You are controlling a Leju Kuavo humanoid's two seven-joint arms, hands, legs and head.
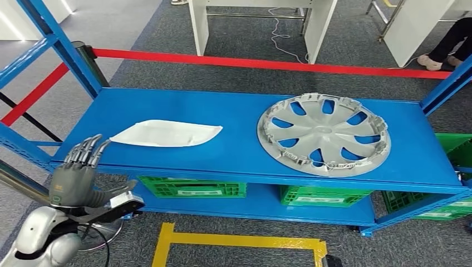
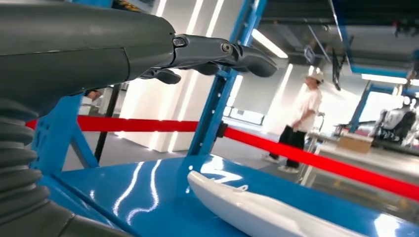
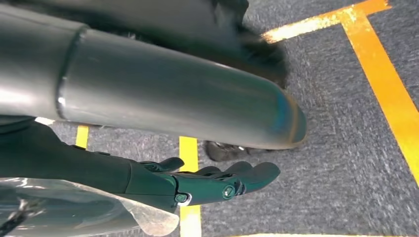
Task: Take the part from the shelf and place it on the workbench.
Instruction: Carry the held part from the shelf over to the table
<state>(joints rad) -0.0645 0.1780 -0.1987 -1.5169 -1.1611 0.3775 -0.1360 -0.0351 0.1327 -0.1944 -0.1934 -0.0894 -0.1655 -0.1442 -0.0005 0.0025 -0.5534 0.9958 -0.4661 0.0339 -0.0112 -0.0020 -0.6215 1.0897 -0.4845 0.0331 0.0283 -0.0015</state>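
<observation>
Lower left of frame, the empty, spread left hand [image 1: 75,175] sat nearest the white part [image 1: 166,133], lying crosswise just up-right

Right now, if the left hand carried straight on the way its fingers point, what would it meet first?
Probably the white part on the blue shelf: the left hand hangs at the shelf's front edge, fingers aimed toward it. Depth is uncertain.

On the blue shelf [image 1: 234,111]: 1 white part [image 1: 165,133], 1 grey hubcap [image 1: 323,133]. Below: 3 green crates [image 1: 192,187], approx. 1 red barrier tape [image 1: 267,63] behind. 2 robot hands: left hand [image 1: 78,172], right hand [image 3: 207,182]. 1 person [image 2: 302,123] standing.
</observation>
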